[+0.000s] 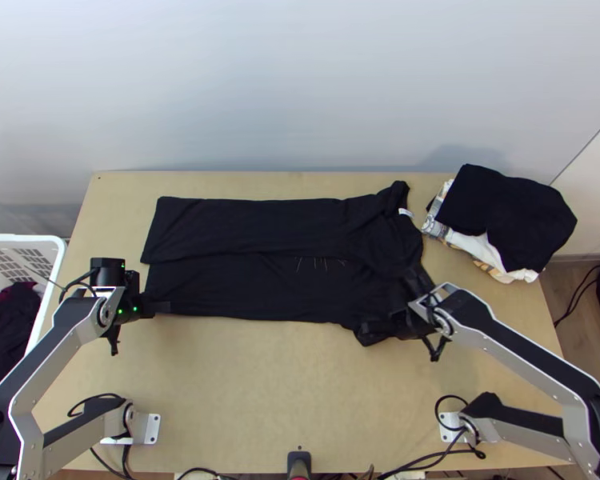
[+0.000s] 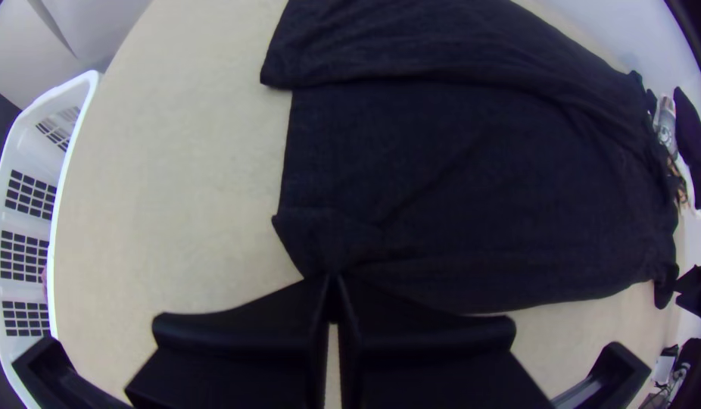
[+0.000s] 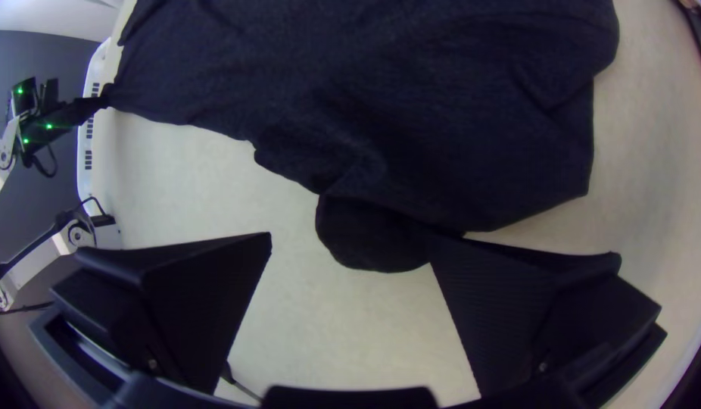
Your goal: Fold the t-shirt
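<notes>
Across the wooden table point(image 1: 244, 400) lies the black t-shirt point(image 1: 252, 228), its far side folded lengthwise over the middle. The left gripper point(image 2: 333, 280) pinches the near hem corner, probably to bring that side over evenly; the right gripper point(image 3: 350, 246), fingers spread by the near shoulder end, seems placed to grip its match. The clothes pile point(image 1: 508, 216) sits beyond, likely leaving folding room.

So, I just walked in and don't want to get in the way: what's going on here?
A two-armed robot is partway through folding a black t-shirt, its far side turned inward. The left gripper is shut on the near hem corner; the right gripper stands open by a sleeve.
</notes>
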{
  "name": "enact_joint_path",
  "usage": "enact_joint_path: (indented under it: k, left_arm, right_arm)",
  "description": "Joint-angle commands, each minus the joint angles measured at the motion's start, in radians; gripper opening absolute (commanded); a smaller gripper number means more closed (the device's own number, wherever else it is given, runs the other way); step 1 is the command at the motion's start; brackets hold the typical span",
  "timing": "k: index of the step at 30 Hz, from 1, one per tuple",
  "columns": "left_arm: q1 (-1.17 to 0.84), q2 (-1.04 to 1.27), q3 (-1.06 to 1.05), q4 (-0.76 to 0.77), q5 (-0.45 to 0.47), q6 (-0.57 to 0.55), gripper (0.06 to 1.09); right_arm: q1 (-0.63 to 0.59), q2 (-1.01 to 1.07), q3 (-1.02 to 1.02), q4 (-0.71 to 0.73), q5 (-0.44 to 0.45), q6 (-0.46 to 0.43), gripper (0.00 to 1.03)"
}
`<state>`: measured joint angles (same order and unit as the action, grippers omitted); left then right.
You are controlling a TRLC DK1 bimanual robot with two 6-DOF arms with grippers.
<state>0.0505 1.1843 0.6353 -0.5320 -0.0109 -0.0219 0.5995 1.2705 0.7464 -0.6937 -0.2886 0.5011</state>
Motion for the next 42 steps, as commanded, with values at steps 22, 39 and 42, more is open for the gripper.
enact_joint_path:
  k: [22, 39, 42]
  left_arm:
    - [0.034, 0.047, 0.158, -0.016, -0.001, -0.015, 0.10]
    - [0.038, 0.385, 0.619, -0.014, -0.001, -0.124, 0.10]
    - [0.031, 0.471, 0.718, -0.010, -0.001, -0.138, 0.10]
  right_arm:
    - [-0.116, 0.052, 0.105, 0.191, 0.114, -0.058, 0.03]
    - [-0.274, 0.363, 0.579, 0.154, 0.134, -0.108, 0.03]
    - [-0.290, 0.444, 0.663, 0.154, 0.135, -0.119, 0.03]
